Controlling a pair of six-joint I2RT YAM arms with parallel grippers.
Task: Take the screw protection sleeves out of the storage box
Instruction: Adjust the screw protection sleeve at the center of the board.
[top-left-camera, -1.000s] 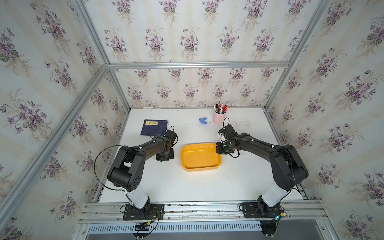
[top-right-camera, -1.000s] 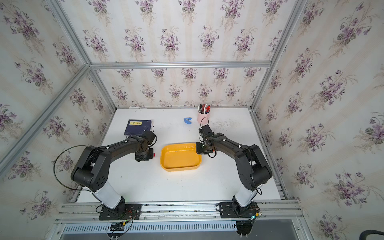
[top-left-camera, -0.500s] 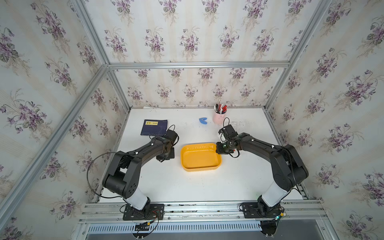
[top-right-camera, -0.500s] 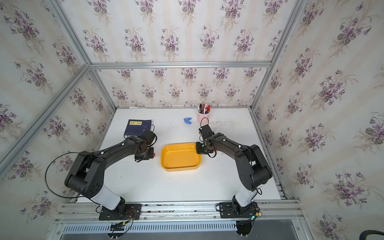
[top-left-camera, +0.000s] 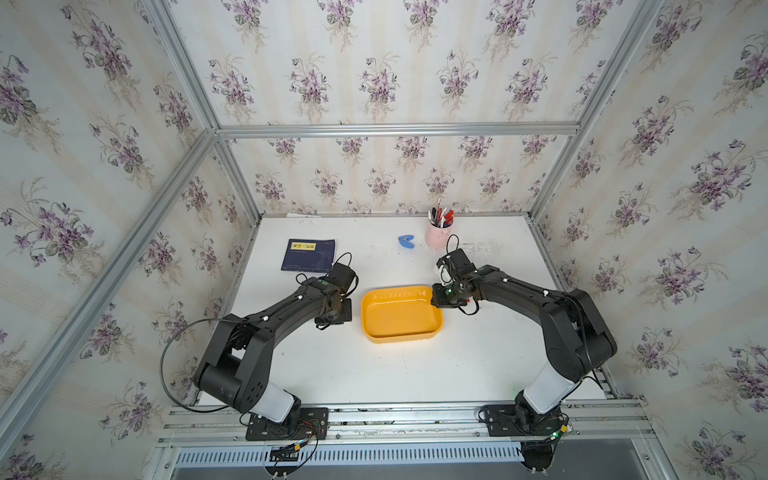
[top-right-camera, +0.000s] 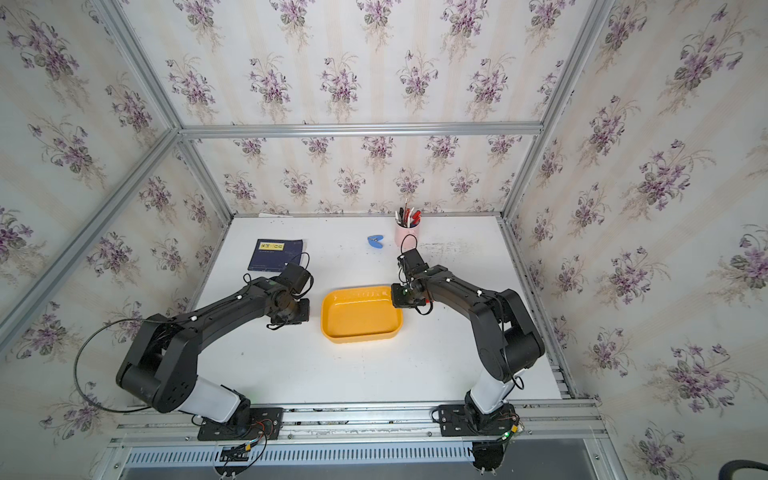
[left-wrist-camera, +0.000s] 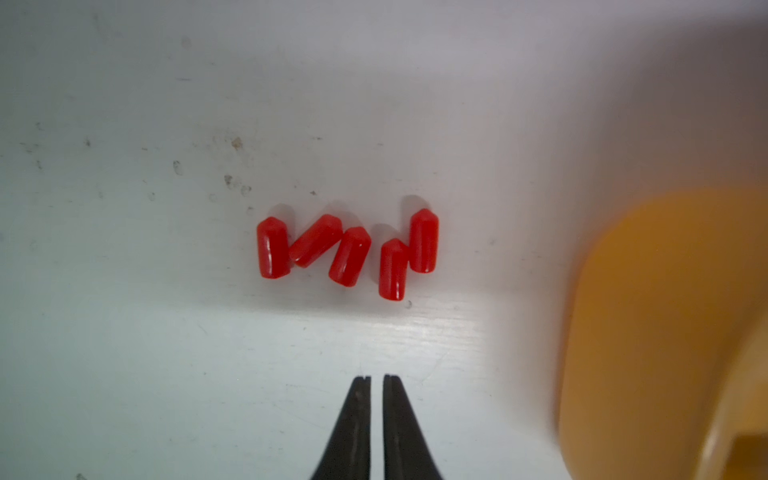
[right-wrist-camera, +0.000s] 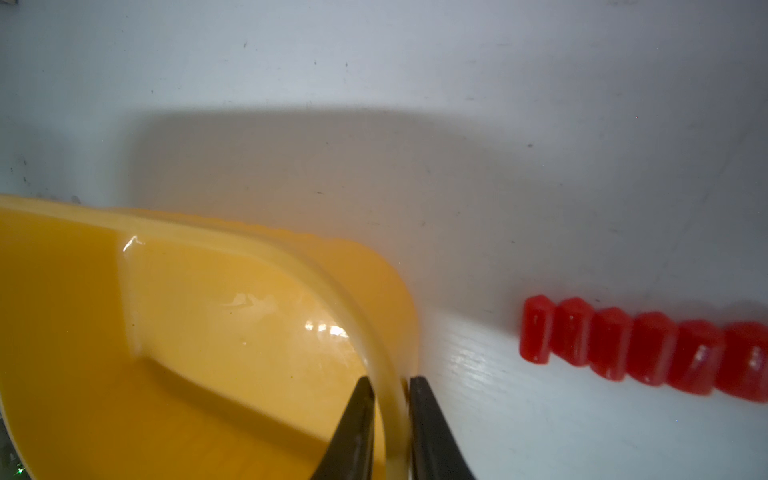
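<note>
Sleeves (left-wrist-camera: 349, 255) lie out on the table (left-wrist-camera: 166, 332), on both sides of the box (top-left-camera: 401, 316).

The left gripper (left-wrist-camera: 376, 380) has its tips a narrow slit apart with nothing between them. Five sleeves lie in a loose cluster ahead of it, some touching, near the box's blurred corner. The right gripper (right-wrist-camera: 390, 384) straddles the box rim at a corner, one tip inside and one outside — whether it pinches the rim I cannot tell. Six more sleeves lie in a touching row on the table near that corner.
</note>
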